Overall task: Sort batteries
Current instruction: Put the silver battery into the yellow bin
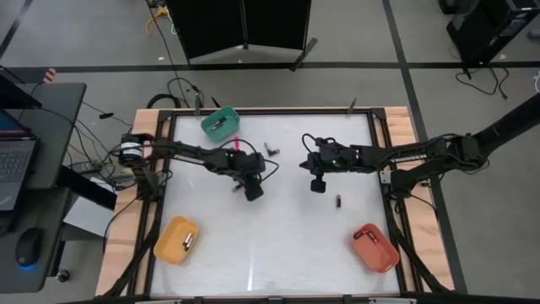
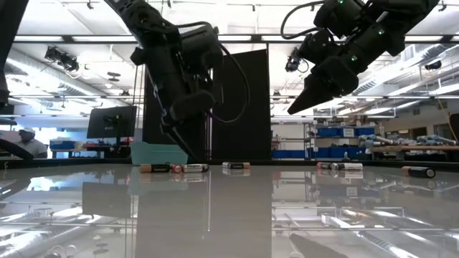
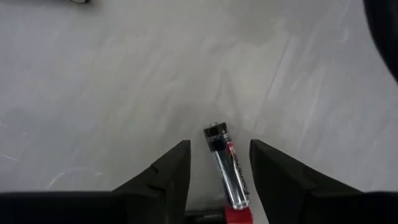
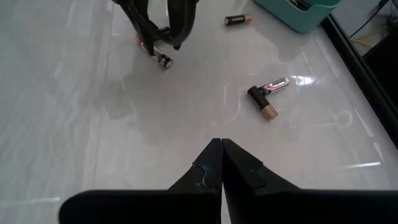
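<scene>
A: What is the left gripper (image 3: pixel 214 163) working on?

B: A small cylindrical battery with a silvery body, black cap and plain end (image 3: pixel 227 173). It lies on the glossy white tabletop (image 1: pixel 278 245) between the spread fingers, and neither finger touches it.

A: How will it handle?

B: I judge it light, rigid and smooth, so it should roll easily on that slick surface. The best hold looks like a pinch across the middle of the body, fingers square to its length.

A: And the arm's pose?

B: The left arm reaches in from its side, wrist bent steeply down, fingertips close to the table near the teal plastic bin (image 1: pixel 220 123).

A: The other arm?

B: The right gripper (image 4: pixel 221 163) hangs above the table's middle with its fingers pressed together, empty. More batteries lie loose nearby (image 4: pixel 268 93).
</scene>
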You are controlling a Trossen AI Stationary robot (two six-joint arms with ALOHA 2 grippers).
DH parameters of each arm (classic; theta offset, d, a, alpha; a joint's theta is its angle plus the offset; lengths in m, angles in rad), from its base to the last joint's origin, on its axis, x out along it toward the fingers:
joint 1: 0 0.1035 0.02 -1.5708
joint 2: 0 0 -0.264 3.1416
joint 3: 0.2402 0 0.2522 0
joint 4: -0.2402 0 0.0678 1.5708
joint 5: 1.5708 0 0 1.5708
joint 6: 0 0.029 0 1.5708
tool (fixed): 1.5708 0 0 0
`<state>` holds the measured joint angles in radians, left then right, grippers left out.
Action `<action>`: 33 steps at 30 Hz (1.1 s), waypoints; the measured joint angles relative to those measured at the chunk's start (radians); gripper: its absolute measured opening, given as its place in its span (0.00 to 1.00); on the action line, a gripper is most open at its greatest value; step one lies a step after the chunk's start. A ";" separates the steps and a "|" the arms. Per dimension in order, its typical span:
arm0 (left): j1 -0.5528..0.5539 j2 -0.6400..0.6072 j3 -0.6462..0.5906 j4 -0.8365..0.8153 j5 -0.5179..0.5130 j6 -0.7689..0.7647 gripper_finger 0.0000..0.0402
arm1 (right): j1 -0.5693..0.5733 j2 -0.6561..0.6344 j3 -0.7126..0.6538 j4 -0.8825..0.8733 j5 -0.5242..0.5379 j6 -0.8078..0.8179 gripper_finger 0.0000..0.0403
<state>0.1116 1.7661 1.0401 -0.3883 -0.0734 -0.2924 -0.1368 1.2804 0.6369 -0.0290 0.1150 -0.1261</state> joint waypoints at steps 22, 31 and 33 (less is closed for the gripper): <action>0.008 0.057 0.001 0.056 0.002 0.052 0.12 | 0.005 0.000 0.000 -0.011 0.009 0.001 0.03; 0.006 0.058 0.104 0.077 0.078 0.183 0.11 | 0.006 0.000 0.000 -0.026 0.026 -0.011 0.03; 0.001 0.045 0.141 0.045 0.118 0.211 0.11 | 0.006 -0.007 0.000 -0.050 0.026 -0.012 0.03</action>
<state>0.1130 1.8115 1.1813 -0.3432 0.0445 -0.0813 -0.1310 1.2738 0.6369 -0.0786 0.1413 -0.1379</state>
